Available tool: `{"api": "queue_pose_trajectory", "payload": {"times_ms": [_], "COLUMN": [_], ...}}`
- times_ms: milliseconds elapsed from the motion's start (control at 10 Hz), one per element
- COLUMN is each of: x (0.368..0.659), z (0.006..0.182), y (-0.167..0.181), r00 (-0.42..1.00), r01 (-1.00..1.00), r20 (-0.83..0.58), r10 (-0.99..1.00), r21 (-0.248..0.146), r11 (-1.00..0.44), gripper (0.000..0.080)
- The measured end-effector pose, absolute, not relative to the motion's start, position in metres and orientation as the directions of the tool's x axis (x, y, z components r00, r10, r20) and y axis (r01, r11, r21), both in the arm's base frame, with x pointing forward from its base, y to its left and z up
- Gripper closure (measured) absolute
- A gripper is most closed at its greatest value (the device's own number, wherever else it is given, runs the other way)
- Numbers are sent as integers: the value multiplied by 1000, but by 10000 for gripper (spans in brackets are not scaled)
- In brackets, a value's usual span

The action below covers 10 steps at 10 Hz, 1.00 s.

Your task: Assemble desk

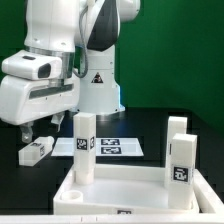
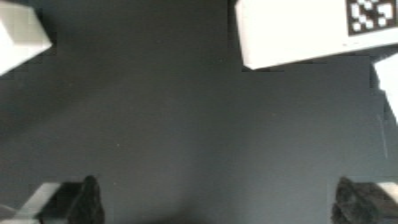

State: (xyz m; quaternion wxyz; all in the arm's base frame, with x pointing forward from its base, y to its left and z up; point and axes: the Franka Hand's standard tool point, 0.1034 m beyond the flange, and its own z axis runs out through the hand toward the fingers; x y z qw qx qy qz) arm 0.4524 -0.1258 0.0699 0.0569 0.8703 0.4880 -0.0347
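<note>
Here the tabletop (image 1: 120,190) lies in the lower middle of the exterior view, rim up, on the dark surface (image 1: 30,185). Three legs stand upright in its corner sockets: one (image 1: 84,146) at the far corner on the exterior view's left, one (image 1: 181,160) at the near corner on the exterior view's right, and a third (image 1: 177,126) just behind that one. The left leg and the near right one show black-and-white tags on their faces.

A fourth leg (image 1: 36,152) lies flat on the surface at the left of the frame, well apart from the tabletop. The gripper (image 1: 27,134) hangs just above it; whether they touch cannot be told from this view.

Behind the tabletop, the marker board (image 1: 112,146) lies flat on the surface, partly hidden by the leg in front of it. The arm's white base (image 1: 97,85) rises at the upper middle of the frame.

In the wrist view the jaws stand wide apart, one fingertip (image 2: 79,200) at the lower left and the other at the lower right, with only bare surface between them. A white tagged piece (image 2: 311,30) fills the upper right corner of that frame; which part it is cannot be told.
</note>
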Motion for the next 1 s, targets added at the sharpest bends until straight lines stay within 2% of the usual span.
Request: {"api": "queue_pose_trajectory", "payload": {"times_ms": [200, 300, 400, 500, 600, 800, 1000], "x": [452, 454, 455, 449, 447, 448, 444], "z": [69, 66, 63, 59, 58, 58, 48], "y": [-125, -129, -136, -147, -152, -148, -157], "r00": [601, 713, 793, 908, 942, 986, 990], "r01": [799, 700, 608, 412, 329, 153, -105], "r20": [-104, -85, -85, -82, -67, -66, -102], "r10": [793, 695, 604, 411, 330, 154, -99], "r21": [70, 65, 42, -10, -31, -30, -52], "r11": [-597, -711, -793, -911, -944, -988, -993], "gripper": [151, 151, 151, 151, 151, 151, 151]}}
